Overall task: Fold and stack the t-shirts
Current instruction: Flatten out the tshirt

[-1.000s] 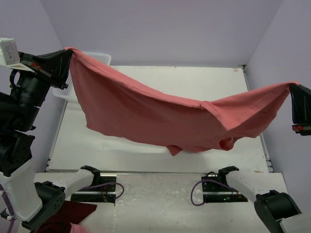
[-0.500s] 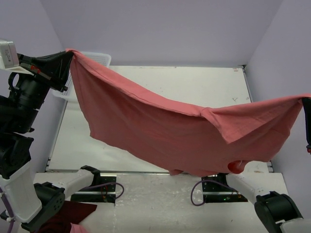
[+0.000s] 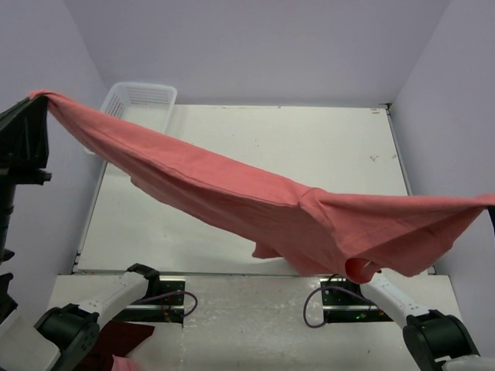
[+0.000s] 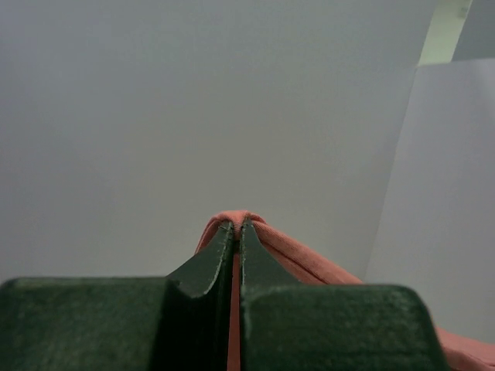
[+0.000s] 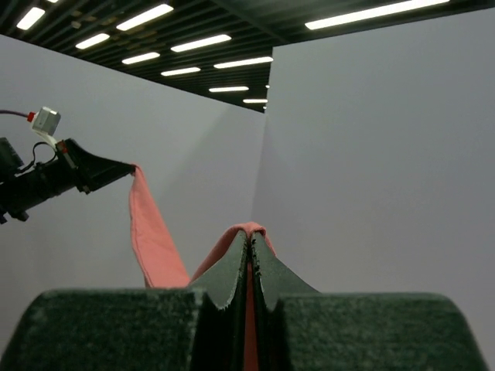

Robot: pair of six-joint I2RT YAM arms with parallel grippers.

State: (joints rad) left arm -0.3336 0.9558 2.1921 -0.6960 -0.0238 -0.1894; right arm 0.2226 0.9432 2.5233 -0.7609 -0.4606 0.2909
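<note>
One t-shirt (image 3: 255,209) is held stretched in the air above the worktop (image 3: 309,139), spanning from its left edge to its right edge. One end is clamped by the left fingers (image 4: 216,267), the other by the right fingers (image 5: 232,282). No fold or stack is seen, so folding and stacking are judged outstanding.

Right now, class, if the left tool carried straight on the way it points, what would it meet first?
Beyond the t-shirt edge it pinches, the left tool faces only the plain pale wall; nothing shows between, though the wall's distance is unclear.
</note>
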